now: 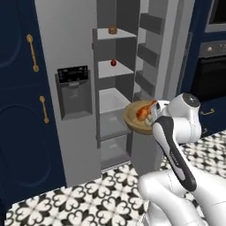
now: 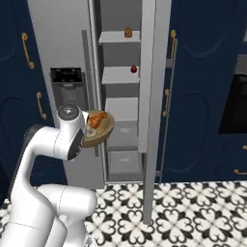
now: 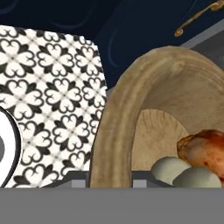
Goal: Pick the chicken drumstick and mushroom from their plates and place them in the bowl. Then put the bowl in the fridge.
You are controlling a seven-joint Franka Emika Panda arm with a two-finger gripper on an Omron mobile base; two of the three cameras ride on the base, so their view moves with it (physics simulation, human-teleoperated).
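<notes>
The wooden bowl hangs in the air in front of the open fridge, level with its lower shelves. My gripper is shut on the bowl's near rim. The chicken drumstick lies in the bowl, glossy orange-brown. The pale mushroom rests beside the drumstick. From the right base, the bowl and drumstick sit just right of my wrist. The plates are out of view.
The fridge's right door stands open, edge-on, close to the bowl. A round brown item is on the top shelf and a small red one below. A black oven is at right, with navy cabinets at left.
</notes>
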